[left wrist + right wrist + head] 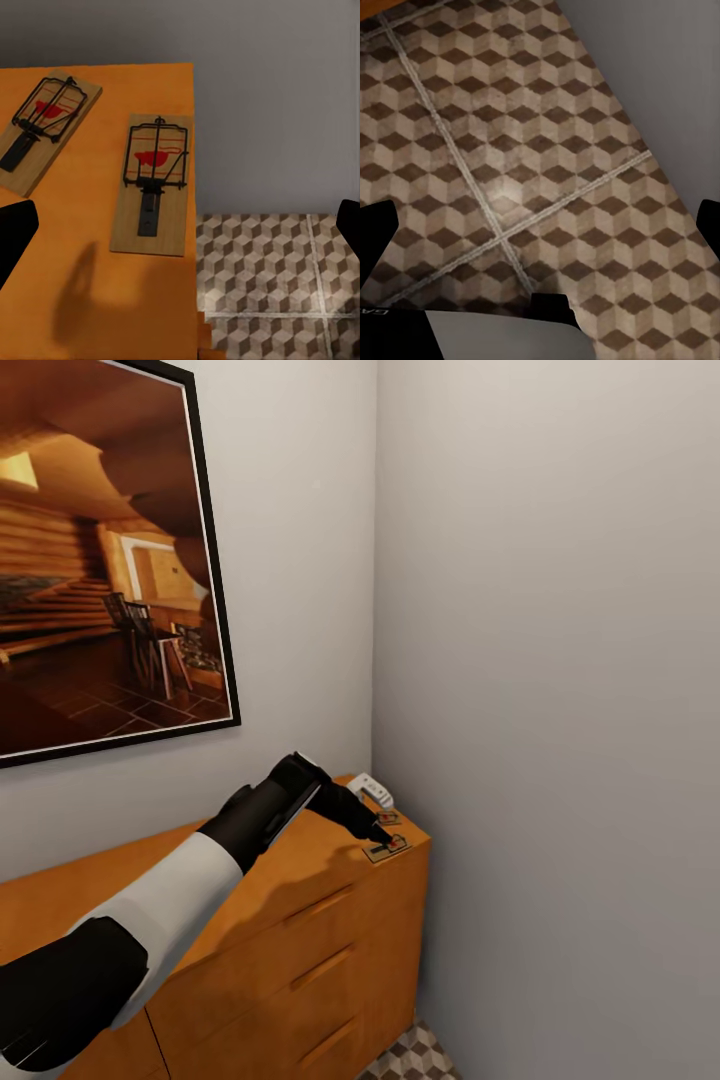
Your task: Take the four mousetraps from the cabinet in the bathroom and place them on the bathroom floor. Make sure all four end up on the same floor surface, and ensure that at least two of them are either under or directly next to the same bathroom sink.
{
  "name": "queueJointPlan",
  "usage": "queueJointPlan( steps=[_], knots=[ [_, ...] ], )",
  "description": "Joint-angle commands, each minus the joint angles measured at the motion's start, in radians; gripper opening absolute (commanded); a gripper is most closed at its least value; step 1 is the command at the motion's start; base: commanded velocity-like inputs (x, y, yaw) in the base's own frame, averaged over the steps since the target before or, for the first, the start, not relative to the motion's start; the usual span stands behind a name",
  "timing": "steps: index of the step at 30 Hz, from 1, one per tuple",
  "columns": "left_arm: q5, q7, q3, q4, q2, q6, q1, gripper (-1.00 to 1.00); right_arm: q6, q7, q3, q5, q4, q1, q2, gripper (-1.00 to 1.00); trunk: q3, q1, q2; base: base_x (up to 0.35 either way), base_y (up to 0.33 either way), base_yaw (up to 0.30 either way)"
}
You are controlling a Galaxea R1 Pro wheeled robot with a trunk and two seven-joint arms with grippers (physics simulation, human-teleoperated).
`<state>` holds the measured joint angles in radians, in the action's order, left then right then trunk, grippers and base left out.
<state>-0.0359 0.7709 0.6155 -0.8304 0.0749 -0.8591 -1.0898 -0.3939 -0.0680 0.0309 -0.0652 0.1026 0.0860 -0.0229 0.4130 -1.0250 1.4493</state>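
Right under your left gripper [180,225] is where the action is, so start there. In the left wrist view both fingertips sit wide apart at the frame edges with nothing between them, so that claw is released and empty. The nearer mousetrap [154,184] lies flat on the cabinet [82,300] top, pretty much centred between the fingers and just ahead of them. Its long axis runs along your line of sight, roughly parallel to the fingers, so my guess is you'd close across its short width without twisting the wrist much. It sits close to the cabinet's end edge, so I'd watch you don't nudge it off.

Further out, the second mousetrap [45,127] lies on the same top, angled a bit and well off to one side of the first, not touching it. In the head view your left arm reaches to the far corner of the cabinet by the wall, with the traps right at its tip.

Past the edge you can see the bathroom floor [277,285] below.

Your right gripper [540,225] hangs over bare floor tiles, fingers spread and empty, so the left arm is clearly the nearer one.
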Motion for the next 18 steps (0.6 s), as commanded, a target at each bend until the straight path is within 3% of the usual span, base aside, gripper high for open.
queueJointPlan(
  steps=[1,7,12,18],
  knots=[
    [-0.004,0.005,0.001,0.007,0.002,-0.005,-0.001,1.0,-0.002,-0.007,0.003,-0.007,-0.001,0.001,0.0,1.0,0.001,0.0,0.001,0.0,0.0,0.0],
    [-0.004,0.005,0.004,0.022,0.004,-0.005,-0.001,1.0,-0.002,-0.007,0.003,-0.007,-0.001,0.001,0.0,1.0,0.001,0.0,0.001,0.0,0.0,0.0],
    [-0.005,0.005,0.047,0.026,0.014,-0.005,-0.001,1.0,-0.002,-0.007,0.003,-0.007,-0.001,0.0,0.0,1.0,0.001,0.0,0.001,0.0,0.0,0.0],
    [-0.005,0.005,0.057,0.026,0.017,-0.005,-0.001,1.0,-0.002,-0.006,0.003,-0.007,-0.001,0.001,0.0,1.0,0.001,0.0,0.001,0.0,0.0,0.0]
  ],
)
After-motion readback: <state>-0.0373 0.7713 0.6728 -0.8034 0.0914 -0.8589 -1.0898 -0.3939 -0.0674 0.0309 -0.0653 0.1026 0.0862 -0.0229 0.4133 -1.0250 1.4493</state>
